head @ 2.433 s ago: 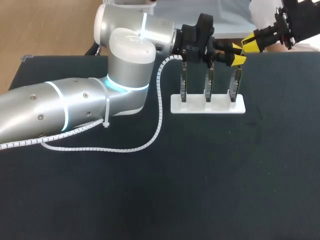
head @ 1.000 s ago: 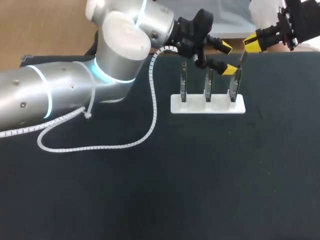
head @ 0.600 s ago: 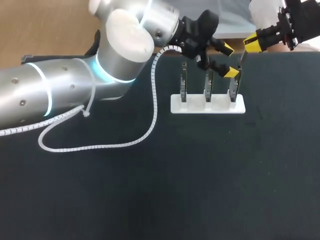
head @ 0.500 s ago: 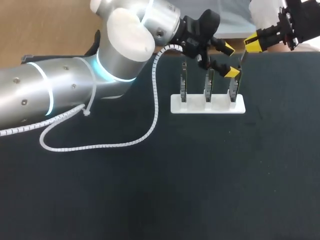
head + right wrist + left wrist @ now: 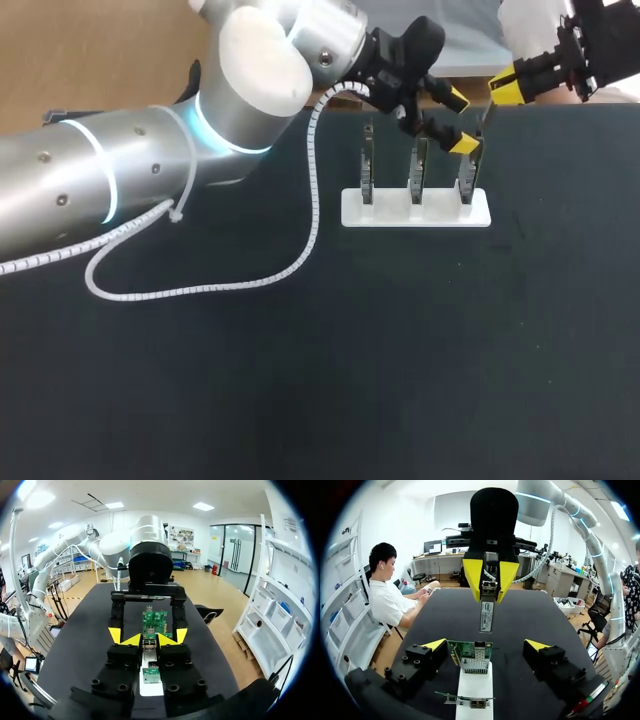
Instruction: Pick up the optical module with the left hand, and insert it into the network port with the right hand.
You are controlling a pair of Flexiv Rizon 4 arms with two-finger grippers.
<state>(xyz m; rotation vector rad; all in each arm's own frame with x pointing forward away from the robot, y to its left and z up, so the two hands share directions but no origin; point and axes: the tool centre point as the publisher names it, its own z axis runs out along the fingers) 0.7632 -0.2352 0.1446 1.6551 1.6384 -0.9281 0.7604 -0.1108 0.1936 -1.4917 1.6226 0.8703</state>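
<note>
**Counter** (image 5: pixel 300 380): dark, matte surface.

**White base** (image 5: pixel 415 211): upper right of centre in the head view. It carries three network cards standing upright in a row: left (image 5: pixel 367 176), middle (image 5: pixel 418 176), right (image 5: pixel 468 172).

**Left arm**: enters from the left edge of the head view, with a white coiled cable (image 5: pixel 312 200) trailing from it onto the counter.

**Left pincer** (image 5: pixel 458 121): sits over the right end of the row, fingers spread wide and holding nothing. In its own wrist view the pincer (image 5: pixel 485 644) has the right card (image 5: pixel 470 655) between its yellow tips, clear of both.

**Right pincer** (image 5: pixel 505 89): upper right corner of the head view, above and beyond the right card. Its tips are closed on the optical module (image 5: pixel 487 114). In its own wrist view the pincer (image 5: pixel 148 639) clamps the module (image 5: pixel 149 645) from both sides.

**Optical module** (image 5: pixel 486 613): seen from the left wrist, a slim metal bar hanging tip-down from the right pincer (image 5: pixel 488 580). It is above the right card and not touching it.
</note>
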